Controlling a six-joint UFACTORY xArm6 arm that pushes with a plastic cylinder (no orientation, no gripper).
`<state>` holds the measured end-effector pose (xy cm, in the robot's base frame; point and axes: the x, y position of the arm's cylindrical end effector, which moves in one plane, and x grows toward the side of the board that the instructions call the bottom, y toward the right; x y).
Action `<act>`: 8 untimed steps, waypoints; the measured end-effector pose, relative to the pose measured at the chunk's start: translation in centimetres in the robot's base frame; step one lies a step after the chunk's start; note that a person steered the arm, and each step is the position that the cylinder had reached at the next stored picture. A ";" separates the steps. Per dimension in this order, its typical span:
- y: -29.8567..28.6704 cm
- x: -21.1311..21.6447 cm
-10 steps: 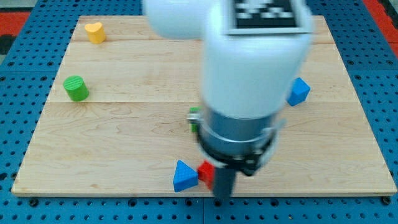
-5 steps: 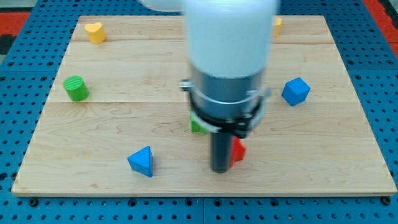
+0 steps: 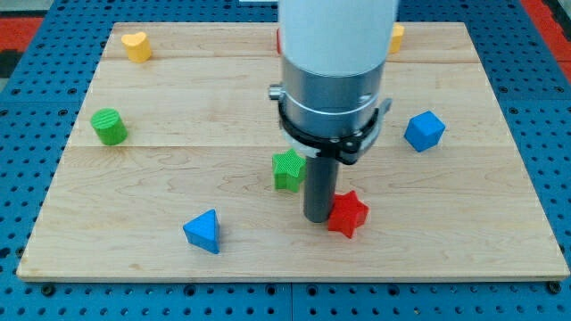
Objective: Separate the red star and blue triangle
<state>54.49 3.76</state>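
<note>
Lower centre of the frame: my tip [image 3: 318, 219] touches the red star [image 3: 347, 214]; the blue triangle [image 3: 203, 231] sits well apart, lower left. Separation looks essentially done. No pincer fitted.

I work in what looks like a robotics lab: a bare wooden board [image 3: 178, 178] lies on a blue perforated mounting base [image 3: 27, 107], scattered with small coloured test blocks.

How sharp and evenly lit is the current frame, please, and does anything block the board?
Camera view: even, soft light, faint shadows; the red star, blue triangle and my tip are sharp; the arm's pale body hides the board's top middle.
</note>
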 end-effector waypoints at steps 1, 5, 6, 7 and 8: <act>-0.2 0.0; -2.0 0.0; -1.3 0.0; 3.5 0.0; 8.3 0.8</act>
